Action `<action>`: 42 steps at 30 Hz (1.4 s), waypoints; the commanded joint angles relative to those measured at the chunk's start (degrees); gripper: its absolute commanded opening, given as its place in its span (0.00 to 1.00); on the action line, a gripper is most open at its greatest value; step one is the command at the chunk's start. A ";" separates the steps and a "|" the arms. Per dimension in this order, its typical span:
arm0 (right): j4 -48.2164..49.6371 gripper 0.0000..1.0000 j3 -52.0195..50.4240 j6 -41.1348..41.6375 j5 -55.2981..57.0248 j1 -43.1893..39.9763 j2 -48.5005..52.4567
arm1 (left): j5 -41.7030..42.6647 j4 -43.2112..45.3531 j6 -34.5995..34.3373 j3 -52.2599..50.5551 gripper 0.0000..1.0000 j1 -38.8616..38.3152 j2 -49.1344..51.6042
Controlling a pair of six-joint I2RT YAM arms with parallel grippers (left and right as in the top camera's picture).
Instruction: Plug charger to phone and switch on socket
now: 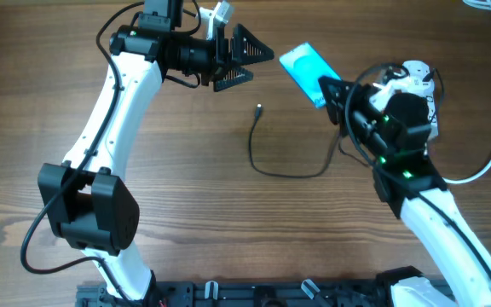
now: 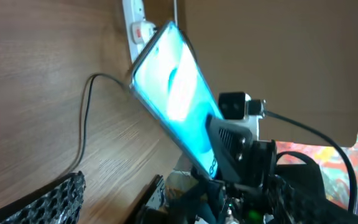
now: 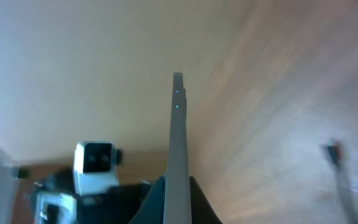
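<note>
Overhead view: right gripper (image 1: 327, 90) clamps teal-screened rectangular phone (image 1: 303, 66) by one short edge; left gripper (image 1: 259, 66) gapes wide; thin black charger cable (image 1: 252, 153) lies apart on open wood

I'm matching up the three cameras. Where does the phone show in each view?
Overhead: phone upper right of centre, tilted, held by the right claw.
Left wrist: phone at centre, lit screen slanting toward the camera.
Right wrist: phone edge-on, a thin vertical strip at centre.
Shared landmark: charger, probably the blurred line at right.
</note>
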 commanded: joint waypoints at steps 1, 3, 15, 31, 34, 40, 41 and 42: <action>9.25 0.04 0.85 9.31 0.90 3.58 4.79 | 0.22 3.13 -1.75 0.90 0.99 -1.33 -0.74; 12.26 0.04 0.85 11.02 2.58 5.11 7.10 | -0.90 5.62 -4.31 0.90 0.99 -1.88 -0.74; 21.68 0.04 0.87 14.49 9.92 7.93 9.55 | -7.06 14.16 -18.78 0.79 0.87 -3.08 -0.68; 24.85 0.04 0.96 25.46 8.63 8.11 9.57 | -9.86 23.96 -21.27 0.79 0.54 -7.10 -0.61; 24.74 0.04 0.96 25.51 6.60 8.11 9.57 | -10.82 23.98 -21.79 0.79 0.43 -7.10 -0.61; 24.72 0.04 0.96 25.55 5.90 8.11 9.57 | -13.07 24.20 -24.04 0.79 0.31 -7.10 -0.61; 24.72 0.04 0.96 25.57 5.75 8.11 9.57 | -13.11 24.44 -24.06 0.79 0.30 -7.10 -0.61; 24.70 0.04 0.96 25.59 5.73 8.11 9.57 | -13.11 24.63 -24.06 0.79 0.29 -7.10 -0.61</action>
